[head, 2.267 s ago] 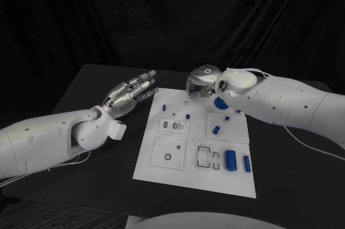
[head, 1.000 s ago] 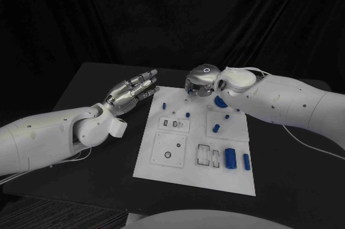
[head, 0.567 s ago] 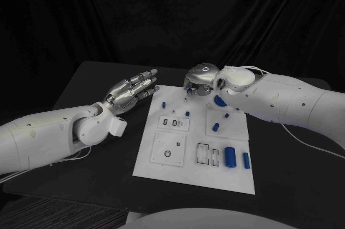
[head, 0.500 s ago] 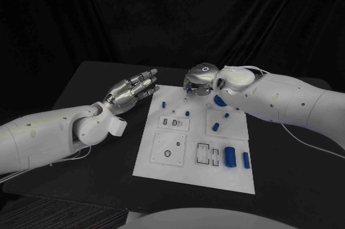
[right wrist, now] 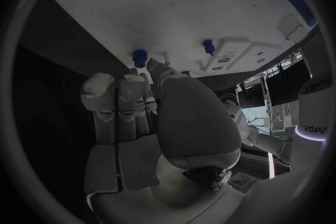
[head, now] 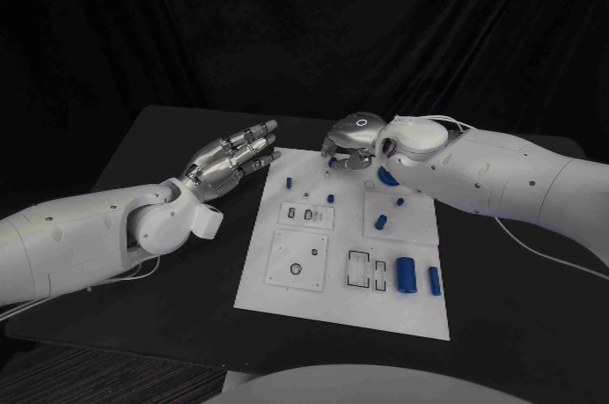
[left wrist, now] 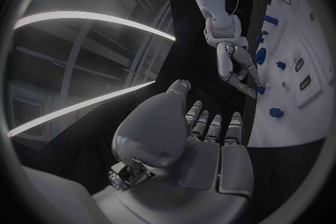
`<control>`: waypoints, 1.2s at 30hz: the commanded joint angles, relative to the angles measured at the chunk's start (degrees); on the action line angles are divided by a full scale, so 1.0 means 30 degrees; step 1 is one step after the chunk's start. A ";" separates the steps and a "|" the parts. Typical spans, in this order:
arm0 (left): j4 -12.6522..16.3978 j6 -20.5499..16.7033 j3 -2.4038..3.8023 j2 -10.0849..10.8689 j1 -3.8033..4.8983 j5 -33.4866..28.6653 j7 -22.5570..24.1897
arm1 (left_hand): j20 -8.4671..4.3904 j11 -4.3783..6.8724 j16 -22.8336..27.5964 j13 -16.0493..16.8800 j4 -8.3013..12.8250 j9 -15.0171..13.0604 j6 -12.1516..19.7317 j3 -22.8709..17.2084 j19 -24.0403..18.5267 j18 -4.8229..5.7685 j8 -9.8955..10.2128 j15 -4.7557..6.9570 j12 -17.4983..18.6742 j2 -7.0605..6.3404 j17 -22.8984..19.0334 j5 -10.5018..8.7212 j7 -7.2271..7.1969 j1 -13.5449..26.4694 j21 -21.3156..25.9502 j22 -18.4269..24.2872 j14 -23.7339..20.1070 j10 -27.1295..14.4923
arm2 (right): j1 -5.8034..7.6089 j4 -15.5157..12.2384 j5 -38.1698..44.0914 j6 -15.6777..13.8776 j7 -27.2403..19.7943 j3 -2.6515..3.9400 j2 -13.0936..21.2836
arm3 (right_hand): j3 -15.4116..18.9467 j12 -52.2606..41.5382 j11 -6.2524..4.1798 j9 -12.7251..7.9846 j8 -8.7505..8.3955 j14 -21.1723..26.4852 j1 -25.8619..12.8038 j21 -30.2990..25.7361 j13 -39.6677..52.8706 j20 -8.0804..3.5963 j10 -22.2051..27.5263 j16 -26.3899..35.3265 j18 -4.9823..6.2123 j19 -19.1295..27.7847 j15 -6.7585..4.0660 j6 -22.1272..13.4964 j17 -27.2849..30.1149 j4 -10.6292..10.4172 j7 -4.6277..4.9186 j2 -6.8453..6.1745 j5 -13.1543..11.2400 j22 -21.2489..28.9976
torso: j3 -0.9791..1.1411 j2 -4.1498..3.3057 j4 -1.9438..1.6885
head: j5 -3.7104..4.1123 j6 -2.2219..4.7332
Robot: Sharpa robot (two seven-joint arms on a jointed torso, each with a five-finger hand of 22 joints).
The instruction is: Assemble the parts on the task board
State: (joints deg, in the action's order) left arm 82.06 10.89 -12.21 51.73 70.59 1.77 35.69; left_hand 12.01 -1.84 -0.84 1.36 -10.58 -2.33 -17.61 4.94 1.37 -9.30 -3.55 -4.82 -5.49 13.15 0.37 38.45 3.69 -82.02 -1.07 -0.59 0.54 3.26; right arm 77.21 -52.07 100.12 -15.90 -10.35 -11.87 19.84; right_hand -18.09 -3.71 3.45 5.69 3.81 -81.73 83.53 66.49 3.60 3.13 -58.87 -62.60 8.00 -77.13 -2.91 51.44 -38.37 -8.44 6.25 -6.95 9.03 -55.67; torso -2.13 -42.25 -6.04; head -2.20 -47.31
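The right hand (head: 352, 149), fingers curled over the board's (head: 304, 290) twelve o'clock edge, may be pinching a blue peg (right wrist: 140, 57); I cannot tell. It could drop. The left hand (head: 231, 162) hovers spread at ten o'clock.

White arms w/ dark screw dots; silver hands (head: 232, 160); thin white cable at right wrist.

The scene is dimly lit against black drapes, and the white task board (head: 345, 254) is picked out brightest. Straight edges are bent by fisheye distortion in both wrist views, where bright strip lights are seen streaking
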 commanded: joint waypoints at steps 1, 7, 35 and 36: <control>0.0060 0.0200 0.0019 0.0020 0.0046 0.0000 0.0141 | 0.0068 -0.0043 -0.0107 0.0008 -0.0009 -0.0020 -0.0135 -0.0078 0.0024 -0.0350 -0.0124 -0.0107 -0.0088 -0.0051 0.0022 0.0092 -0.0008 -0.0200 0.0043 -0.0012 0.0018 -0.0022 | -0.0046 0.0006 0.0054 -0.0355 0.0462 0.0008 0.0083 | 0.0217 0.0069 0.0007 -0.0097 -0.0066 0.0138 -0.0077 0.0038 -0.0017 0.0042 0.0455 -0.0128 -0.0299 0.0149 -0.0001 -0.0289 -0.0038 0.0025 0.0013 -0.0187 -0.0100 -0.0045 | 0.0003 -0.0008 -0.0020 | 0.0007 0.0039; 0.0151 0.0142 0.0019 0.0175 0.0046 0.0000 0.0167 | 0.0078 -0.0048 -0.0112 0.0008 0.0015 -0.0020 -0.0139 -0.0100 0.0029 -0.0349 -0.0126 -0.0117 -0.0090 -0.0055 0.0024 0.0095 -0.0005 -0.0209 0.0041 -0.0014 0.0020 -0.0028 | 0.0152 -0.0606 -0.0107 -0.2108 0.0240 0.0008 0.0841 | 0.0497 0.0022 -0.0005 -0.0187 0.0006 0.0022 -0.0212 0.0189 0.0001 0.0036 0.0903 -0.0373 -0.0333 0.0059 -0.0012 -0.0368 -0.0477 0.0045 0.0059 -0.0142 -0.0124 -0.0317 | 0.0010 0.0004 0.0004 | 0.0041 0.0201; 0.0290 0.0108 0.0014 0.0598 0.0022 0.0000 0.0283 | 0.0113 -0.0050 -0.0154 0.0015 0.0095 -0.0026 -0.0185 -0.0157 0.0060 -0.0353 -0.0144 -0.0162 -0.0121 -0.0099 0.0039 0.0121 0.0003 -0.0229 0.0022 -0.0026 0.0045 -0.0023 | 0.1557 -0.7026 -0.1568 -0.0484 0.3066 -0.0005 0.8224 | 0.3230 -2.2120 -0.1347 -0.0363 0.0138 0.0232 -0.1647 -0.0628 1.9321 -0.0598 -0.2769 -0.1186 -0.0228 0.0519 -0.0751 0.0431 -0.2289 -0.0325 -0.0588 0.0609 -0.0310 -0.0537 | -0.0149 0.0223 0.0370 | -0.0129 0.0357; 0.0286 0.0123 0.0014 0.0594 0.0019 0.0000 0.0277 | 0.0113 -0.0050 -0.0154 0.0015 0.0095 -0.0026 -0.0185 -0.0157 0.0060 -0.0353 -0.0144 -0.0162 -0.0121 -0.0099 0.0039 0.0121 0.0003 -0.0229 0.0022 -0.0026 0.0045 -0.0023 | 0.1428 -0.6924 -0.1570 -0.0261 0.3180 -0.0006 0.8241 | 0.3503 -2.4811 -0.1317 -0.0341 0.0139 -0.0255 -0.2071 0.0053 2.2752 -0.0613 -0.5322 -0.2465 -0.0417 0.0123 -0.0740 0.0417 -0.4488 -0.0548 -0.0627 0.0628 -0.0375 -0.1465 | -0.0160 0.0236 0.0368 | -0.0144 0.0337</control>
State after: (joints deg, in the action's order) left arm 82.83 10.82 -12.23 53.62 70.58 1.78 35.63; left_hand 12.01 -1.84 -1.06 1.36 -10.42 -2.32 -18.02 4.78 1.36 -9.30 -3.77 -5.02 -5.49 12.92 0.41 38.45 3.69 -82.25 -1.07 -0.59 0.75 3.26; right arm 81.82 -73.03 95.68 -19.78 -4.22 -11.92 44.51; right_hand -7.97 -74.35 -0.52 4.60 4.20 -82.04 77.65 66.18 67.70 1.29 -72.46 -68.94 7.12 -76.44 -5.14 52.52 -50.10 -10.05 4.36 -5.21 8.10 -59.44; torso -2.44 -41.70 -5.13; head -2.48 -46.21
